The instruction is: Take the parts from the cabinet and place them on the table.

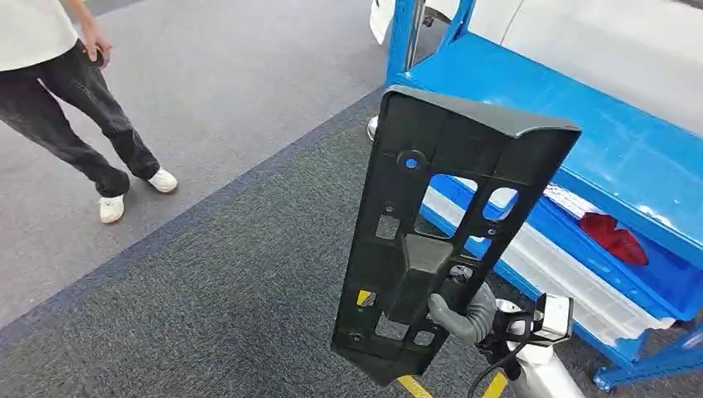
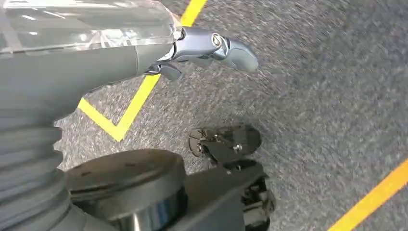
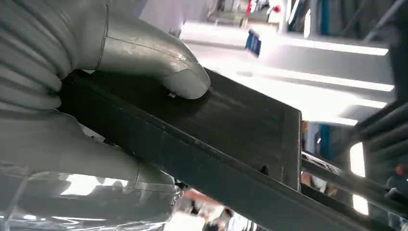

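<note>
Gripped low by the right hand (image 1: 461, 313), the black part (image 1: 448, 232) stands upright beside the blue cabinet (image 1: 613, 141) for carrying; the left hand (image 2: 192, 48) hangs holding nothing.

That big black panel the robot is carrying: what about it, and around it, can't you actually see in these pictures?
- Black panel: in the head view its far face is turned away; the right robot hand covers part of its lower middle.
- Right wrist view: the panel runs off the edge; the background is glare and blur.
- Blue rack: cropped by the frame; the panel hides part.
- Person: cut off by the top edge.
</note>
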You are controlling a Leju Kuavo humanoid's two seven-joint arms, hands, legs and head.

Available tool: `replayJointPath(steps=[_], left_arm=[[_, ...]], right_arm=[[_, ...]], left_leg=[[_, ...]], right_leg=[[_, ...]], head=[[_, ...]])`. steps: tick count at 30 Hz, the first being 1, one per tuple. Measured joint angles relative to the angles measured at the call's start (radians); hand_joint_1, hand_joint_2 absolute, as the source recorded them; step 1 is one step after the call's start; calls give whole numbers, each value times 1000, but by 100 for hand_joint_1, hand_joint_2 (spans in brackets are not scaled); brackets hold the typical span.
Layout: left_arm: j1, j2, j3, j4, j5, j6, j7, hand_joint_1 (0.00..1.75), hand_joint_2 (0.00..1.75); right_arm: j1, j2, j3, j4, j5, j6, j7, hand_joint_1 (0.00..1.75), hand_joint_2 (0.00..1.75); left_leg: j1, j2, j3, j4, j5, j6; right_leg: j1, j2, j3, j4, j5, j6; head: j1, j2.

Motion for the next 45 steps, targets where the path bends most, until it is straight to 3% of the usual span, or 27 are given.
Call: replayJointPath(steps=[1,5,6,7,8,10,11,13,14,15,16,20,21,23,24,26,28,30,31,32,36,38,39,41,42,43,45], left_arm=[[0,2,0,0,0,1,2,0,175],[9,6,0,0,0,2,4,0,175],[10,8,0,0,0,2,4,0,175],[11,8,0,0,0,2,4,0,175],[9,8,0,0,0,2,4,0,175],[7,9,0,0,0,2,4,0,175],[9,9,0,0,0,2,4,0,175],[12,11,0,0,0,2,4,0,175],[12,13,0,0,0,5,5,0,175],[11,15,0,0,-2,10,5,0,175],[10,17,-1,0,-12,15,6,0,175],[17,24,-23,0,-61,35,17,0,175],[18,25,-29,0,-69,41,24,0,175],[18,26,-36,0,-77,50,34,0,175],[16,27,-41,0,-81,51,39,0,175],[18,28,-50,0,-83,51,48,0,175],[22,30,-51,0,-86,52,58,0,175],[23,32,-53,0,-89,53,60,0,175],[23,32,-53,0,-88,53,59,0,175],[20,32,-54,0,-87,54,59,0,175],[27,34,-57,0,-85,54,60,0,175],[25,35,-58,0,-84,55,60,0,175],[23,35,-58,0,-84,55,61,0,175],[20,35,-58,0,-82,57,55,0,175],[20,35,-58,0,-80,60,50,0,175],[20,35,-58,0,-74,65,49,0,175],[24,36,-58,0,-66,71,60,0,175]], right_arm=[[-1,1,-7,1,0,6,0,175,175],[-5,2,-16,0,-2,11,0,175,175],[-6,2,-16,0,-2,11,0,175,175],[-6,2,-17,0,-2,11,0,175,175],[-7,2,-18,0,-3,11,0,175,175],[-4,-2,-20,0,-3,11,0,175,175],[-4,-2,-20,0,-2,11,0,175,175],[-4,-2,-20,0,-2,12,0,175,175],[-5,-2,-20,0,-3,16,0,175,175],[-6,-2,-21,1,-6,24,0,175,175],[-9,-2,-22,3,-9,35,0,175,175],[-21,-2,-31,18,-11,60,0,175,175],[-24,-2,-35,20,-11,67,0,175,175],[-27,4,-50,24,-11,76,0,175,175],[-24,6,-60,26,-11,82,0,175,175],[-15,11,-72,34,-6,84,0,175,175],[-10,13,-79,40,5,81,0,175,175],[-7,14,-81,40,6,76,0,175,175],[-7,14,-81,40,8,75,0,175,175],[-6,17,-81,40,10,74,0,175,175],[-1,18,-82,40,14,69,0,175,175],[-1,18,-82,39,14,67,0,175,175],[1,18,-82,39,15,67,0,175,175],[6,16,-82,39,15,65,0,175,175],[9,17,-82,39,16,63,0,175,175],[12,17,-82,39,15,63,0,175,175],[18,17,-81,39,10,60,0,175,175]], left_leg=[[-4,-9,-8,5,0,-7],[4,-49,-24,1,10,-34],[4,-28,-25,11,2,-36],[-4,38,-41,43,-23,-43],[-2,72,-75,113,-66,-49],[4,87,-152,276,-139,-56],[5,89,-177,331,-152,-59],[6,92,-149,280,-107,-60],[6,99,-98,187,-62,-58],[5,120,-37,78,-19,-53],[-2,170,1,1,-22,-39],[-12,134,-9,3,-12,-13],[-2,120,3,-11,-4,-3],[1,103,3,-18,3,8],[0,89,1,-18,5,11],[-3,61,-1,-17,6,13],[-4,34,-1,-13,7,13],[-3,7,-1,-5,4,9],[-3,-5,-4,1,1,4],[-8,-15,-13,8,0,-2],[-2,-50,-29,3,9,-29],[-6,49,-51,63,-34,-35],[-4,73,-87,138,-76,-39],[0,84,-158,292,-141,-44],[2,86,-173,330,-146,-46],[3,88,-161,311,-127,-47],[3,104,-70,149,-48,-43]], right_leg=[[-2,49,16,-32,-19,-1],[4,13,13,-41,-12,-11],[-5,-5,16,-51,-6,-20],[-3,-16,19,-55,-7,-28],[1,-32,19,-55,-7,-32],[6,-61,19,-54,-9,-35],[7,-76,19,-54,-10,-35],[7,-101,21,-53,-12,-34],[7,-113,23,-53,-14,-31],[7,-124,28,-53,-17,-28],[9,-134,33,-53,-20,-23],[15,-166,39,-58,-20,-3],[14,-172,39,-58,-26,4],[5,-76,13,11,-77,7],[5,-51,-28,95,-120,8],[5,-39,-107,251,-172,10],[4,-39,-107,234,-129,9],[1,-27,-31,69,-33,5],[-3,8,6,-18,-3,3],[-3,41,14,-38,-21,4],[-1,4,12,-44,-12,-15],[0,-25,18,-52,-10,-30],[3,-39,17,-52,-11,-33],[7,-66,17,-52,-12,-35],[8,-82,17,-51,-13,-35],[8,-94,19,-51,-14,-33],[7,-117,24,-51,-18,-29]], head=[[0,0],[0,0],[0,0],[0,0],[0,0],[0,0],[0,0],[0,0],[0,0],[0,0],[0,0],[0,0],[0,0],[0,0],[0,0],[0,0],[0,0],[0,0],[0,0],[0,0],[0,0],[0,0],[0,0],[0,0],[0,0],[0,0],[0,0]])
